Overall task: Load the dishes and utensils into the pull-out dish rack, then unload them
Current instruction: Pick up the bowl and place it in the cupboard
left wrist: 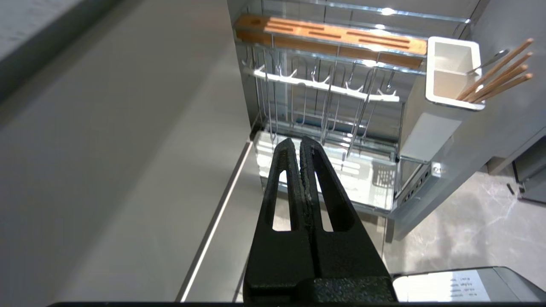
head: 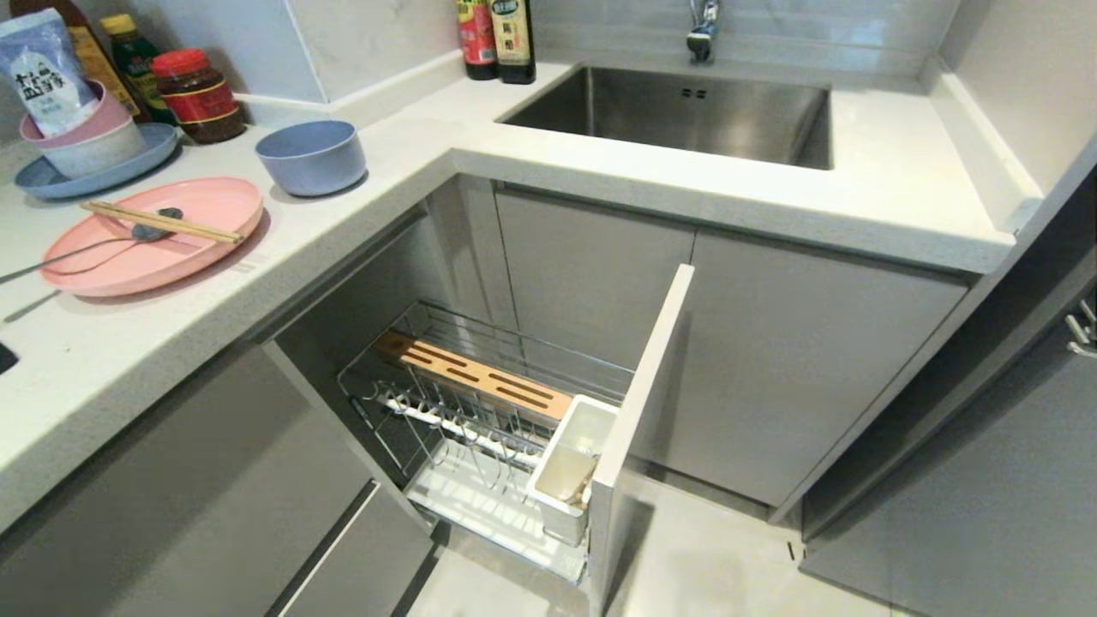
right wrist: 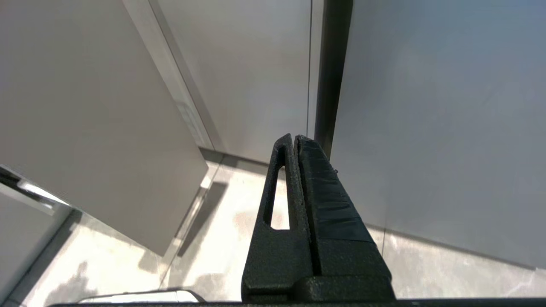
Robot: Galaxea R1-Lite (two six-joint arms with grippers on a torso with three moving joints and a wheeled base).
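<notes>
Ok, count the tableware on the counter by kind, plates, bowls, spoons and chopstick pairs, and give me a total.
Plates: 2 (pink plate, blue-grey plate)
Bowls: 3 (periwinkle-blue bowl, pink bowl, white bowl)
Spoons: 1 (silver spoon)
Chopstick pairs: 1 (wooden chopsticks)
Total: 7
</notes>
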